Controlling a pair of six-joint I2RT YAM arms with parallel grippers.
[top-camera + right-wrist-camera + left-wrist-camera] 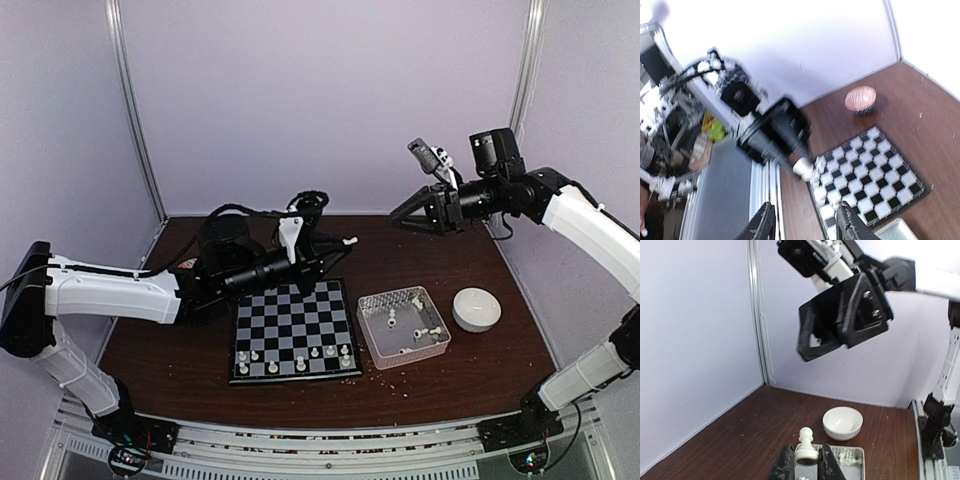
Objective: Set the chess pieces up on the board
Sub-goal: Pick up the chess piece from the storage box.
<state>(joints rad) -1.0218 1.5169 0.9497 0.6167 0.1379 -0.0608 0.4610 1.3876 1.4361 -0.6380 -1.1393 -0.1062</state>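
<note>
Pieces come to about nine white chess pieces standing in the two nearest rows of the single board, though they are too small for a firm count. Roughly five more lie in the one clear tray, and one pawn is off the board altogether. The pawn is sideways, pinched at its base by the left hand, which hangs above the board's far edge and points right. The right hand is up in the air over the far right of the desk. Its two fingers are spread with nothing between them, and it faces the left hand across a gap. The board's remaining rows show only bare checks. The tray sits just beside the board's right edge, with a narrow strip of wood between them. One white bowl sits just right of the tray. One pinkish ribbed cup stands beyond the board's left side, partly hidden by the left arm in the top view. Pale crumbs dot the wood along the tray's near edge. Bare wood shows behind the tray and bowl. Pale walls close in the desk on the left, far and right sides.
</note>
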